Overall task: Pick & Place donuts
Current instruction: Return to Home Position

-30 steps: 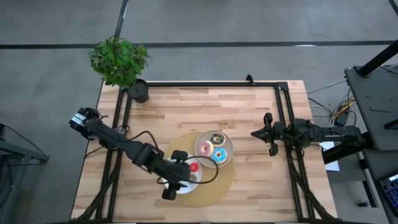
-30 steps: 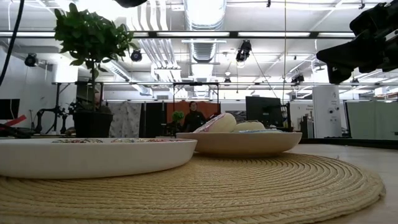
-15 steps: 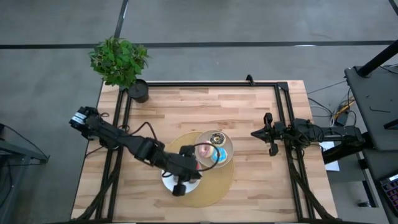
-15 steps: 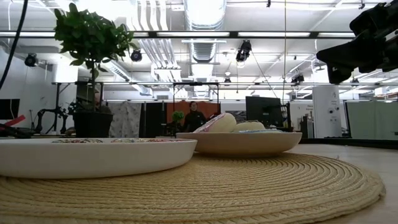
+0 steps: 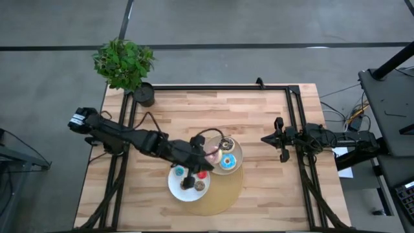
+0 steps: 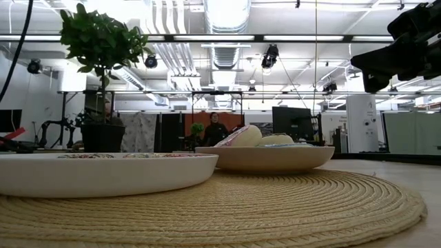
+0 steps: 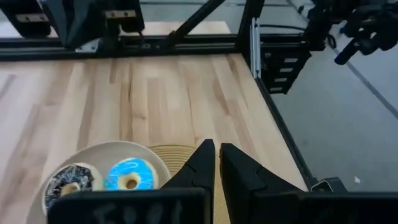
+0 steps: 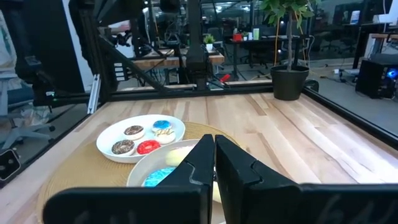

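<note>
A white plate (image 5: 174, 189) holds several mini donuts, among them a blue one (image 5: 179, 171), a red one (image 8: 148, 147) and a brown one (image 5: 199, 186). Beside it, a beige plate (image 5: 237, 150) carries a chocolate donut (image 7: 69, 180), a blue donut (image 7: 129, 176) and a pink donut (image 5: 213, 155). Both plates rest on a woven mat (image 5: 220, 197). My left gripper (image 7: 216, 152) hovers shut over the gap between the plates (image 5: 203, 155), with nothing between its fingers. My right gripper (image 8: 213, 144) waits shut at the table's right edge (image 5: 265, 138).
A potted plant (image 5: 124, 65) stands at the table's far left corner. Black frame rails (image 5: 294, 116) run along the table's sides and far edge. Bare wood (image 5: 194, 113) lies between the plates and the far edge.
My left gripper has risen from over the white plate. It has swung toward the far right, toward the beige plate, and has tipped up nearer to level. The white plate and its mini donuts now show from above.
</note>
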